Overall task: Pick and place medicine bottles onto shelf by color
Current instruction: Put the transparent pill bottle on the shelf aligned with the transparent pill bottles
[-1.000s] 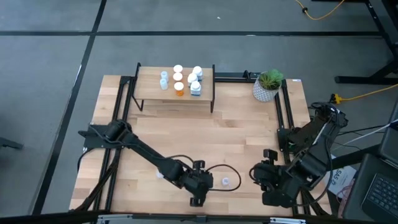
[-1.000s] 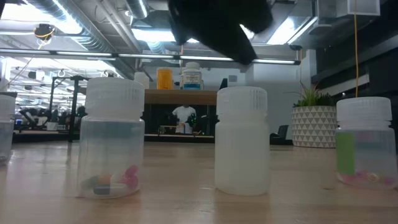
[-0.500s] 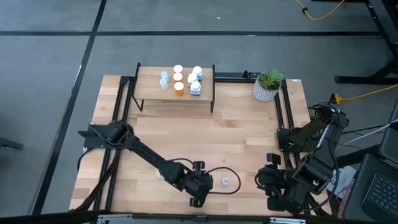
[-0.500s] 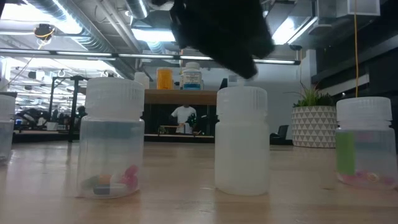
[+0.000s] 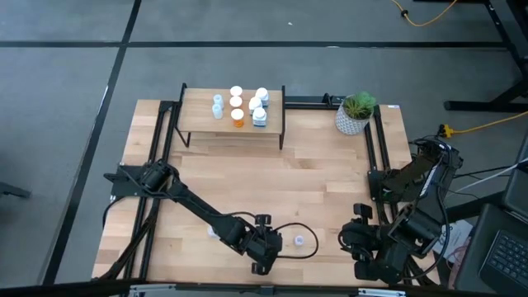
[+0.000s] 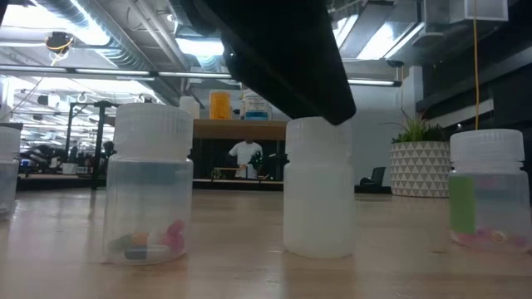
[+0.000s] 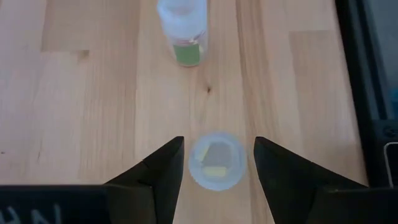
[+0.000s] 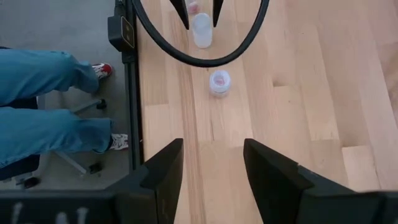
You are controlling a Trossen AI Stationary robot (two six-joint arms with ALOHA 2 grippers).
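Four pale translucent vials with white caps stand on the table near its front edge. The middle vial [image 6: 318, 187] stands upright between the open fingers of my left gripper [image 7: 216, 168], which hangs low over it [image 6: 320, 104]; the arm hides it in the high view. A vial with a green label [image 7: 181, 34] stands to its right [image 5: 299, 241], and one with coloured pills [image 6: 150, 191] to its left. My right gripper [image 8: 211, 177] is open and empty at the near right [image 5: 361, 241]. The shelf [image 5: 276, 122] at the far side carries several orange, white and pale-blue bottles [image 5: 238, 106]. My left gripper comes at the middle vial from above, one finger on each side of its cap [image 7: 216, 160]. The left wrist view shows a thin gap on both sides. In the low view a dark finger [image 6: 332, 100] overlaps the cap's top edge, so I cannot tell whether it touches.
A white pot with a green plant [image 5: 355, 111] stands at the far right. A black cable [image 8: 199, 56] loops over the table by the vials. Black rails [image 5: 373, 157] run along the table's sides. A person's legs in blue trousers [image 8: 43, 106] show beyond the table's edge.
My left gripper has come down over the middle vial, its fingers now level with the cap. The vial has shifted a little toward the table's left while the other three vials stayed put. My right gripper has drawn back a little toward the near right corner.
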